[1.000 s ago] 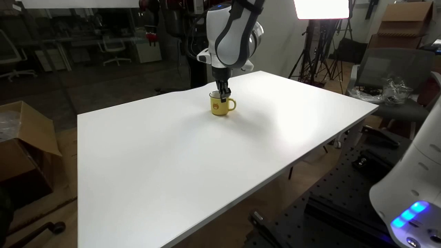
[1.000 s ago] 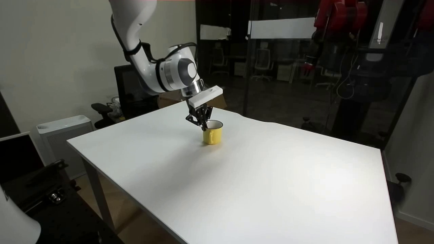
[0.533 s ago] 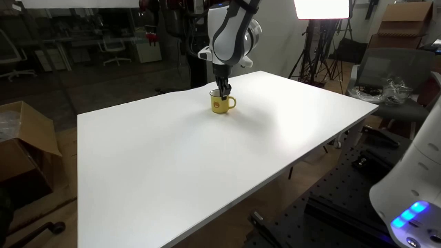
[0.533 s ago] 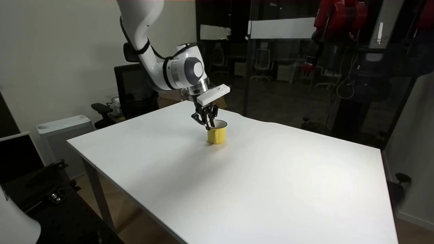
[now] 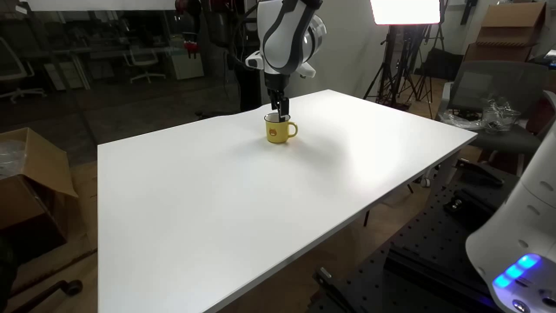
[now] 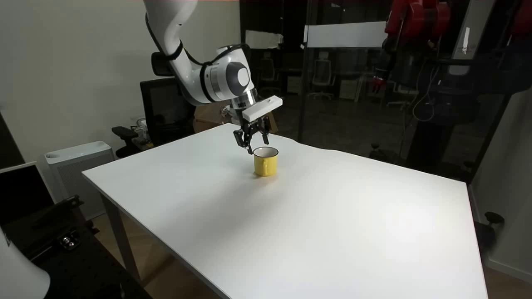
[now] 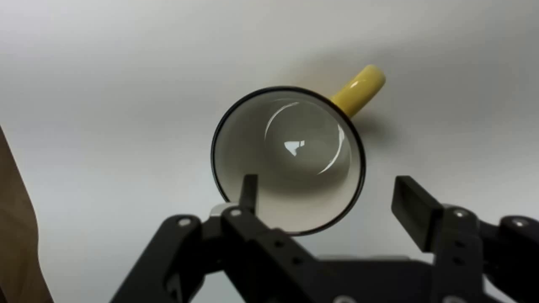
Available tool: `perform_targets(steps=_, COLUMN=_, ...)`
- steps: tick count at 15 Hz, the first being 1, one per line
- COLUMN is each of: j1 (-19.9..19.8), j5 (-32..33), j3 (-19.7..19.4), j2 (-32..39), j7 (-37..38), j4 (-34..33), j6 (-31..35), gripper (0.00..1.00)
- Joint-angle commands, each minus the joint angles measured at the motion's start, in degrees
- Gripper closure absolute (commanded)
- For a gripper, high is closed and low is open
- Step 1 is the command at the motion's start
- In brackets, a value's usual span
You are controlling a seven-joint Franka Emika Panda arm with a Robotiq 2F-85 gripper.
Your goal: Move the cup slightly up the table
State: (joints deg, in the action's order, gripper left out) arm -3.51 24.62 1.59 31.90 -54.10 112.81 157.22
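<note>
In both exterior views the cup stands upright on the worktop, near mid-frame. The pincer close to it is spread, holding nothing. We judge this is the release; next, we should rise without knocking it.

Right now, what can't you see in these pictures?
Wrist view: part of the mug, hidden behind the pincer.
Both exterior views: part of the table, cut off by the bottom edge.
In an exterior view: orange print on the mug, too small to make out.
</note>
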Motion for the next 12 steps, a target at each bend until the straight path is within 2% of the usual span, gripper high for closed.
perform_targets(steps=1, j1=1.6, j5=-2.2, j3=1.1, j2=-6.6, j7=1.8, j4=2.5, j6=-5.1, gripper=0.00)
perform_targets(steps=3, j1=2.0, j5=-5.3, j3=3.1, j2=-10.4, j7=1.6, j4=4.3, j6=-9.2, gripper=0.00)
perform_targets(steps=4, j1=1.5, j5=-3.6, j3=1.7, j2=-5.5, j7=0.0, j4=1.1, j6=-6.0, gripper=0.00)
perform_targets(steps=6, j1=2.2, j5=-5.0, j3=2.7, j2=-8.4, j7=0.0, j4=2.3, j6=-8.8, gripper=0.00)
perform_targets(steps=12, j1=2.1, j5=-5.5, j3=2.8, j2=-9.6, j7=0.1, j4=3.8, j6=-9.2, gripper=0.00)
